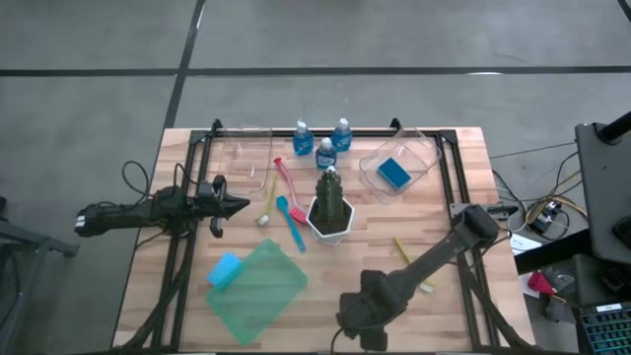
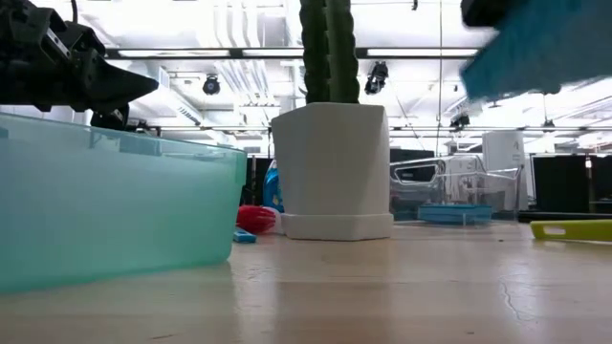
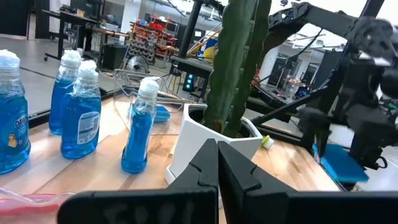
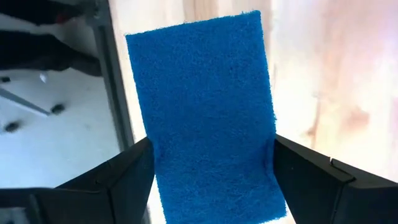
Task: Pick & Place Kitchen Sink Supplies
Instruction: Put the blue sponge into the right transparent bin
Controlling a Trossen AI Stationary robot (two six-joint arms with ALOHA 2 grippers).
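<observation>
My right gripper point(image 4: 211, 186) is shut on a dark blue sponge point(image 4: 205, 106) above the table's near edge; in the high view the arm point(image 1: 365, 311) hides it. The sponge shows high up in the low view point(image 2: 535, 48). Three blue bottles point(image 1: 325, 153) stand at the far edge. Another blue sponge point(image 1: 394, 173) lies in a clear bin point(image 1: 426, 156). A light-blue sponge point(image 1: 224, 268) rests at the green sheet's left edge. Red point(image 1: 286, 179), yellow point(image 1: 266, 202), blue point(image 1: 292, 225) and lime point(image 1: 414, 264) brushes lie flat. My left gripper point(image 1: 240, 205) waits shut at the left. My right gripper pinches the dark blue sponge by its two long edges point(image 4: 151, 165) between the two fingers point(image 4: 118, 180), near one short end. The fingers point steeply down from above. The sponge hangs below the fingers, lifted clear of the table.
A cactus in a white pot point(image 1: 330, 209) stands mid-table between the arms. A second clear bin point(image 1: 246, 153) sits at the far left. Black rails point(image 1: 449, 187) run along both sides of the table. Bare wood lies around the lime brush at the near right.
</observation>
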